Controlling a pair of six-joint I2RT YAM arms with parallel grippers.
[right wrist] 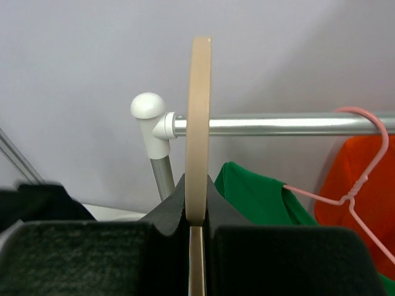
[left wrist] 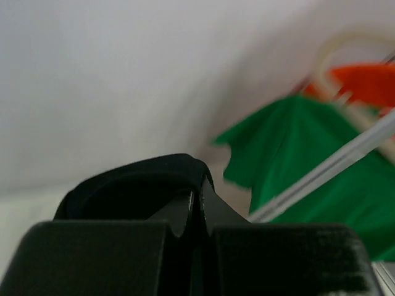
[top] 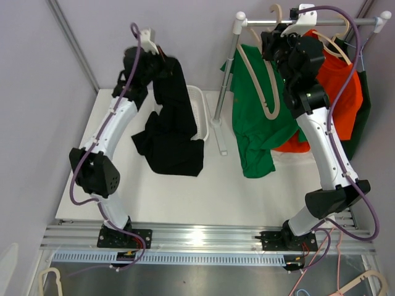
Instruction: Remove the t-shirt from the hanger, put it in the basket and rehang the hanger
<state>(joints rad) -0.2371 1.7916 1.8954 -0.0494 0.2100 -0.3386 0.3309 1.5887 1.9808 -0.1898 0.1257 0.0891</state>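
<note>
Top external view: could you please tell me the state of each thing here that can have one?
black t-shirt: off the hanger, hanging from the left gripper, its lower part resting on the table.
left gripper: shut on the black t-shirt.
beige hanger: bare, clamped by the right gripper at the rail.
right gripper: shut on the beige hanger.
green t-shirt: hanging at the rail.
orange t-shirt: hanging at the rail.

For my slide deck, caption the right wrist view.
Right claw shut on a beige hanger crossing the metal rail, green shirt and orange shirt behind.
</note>
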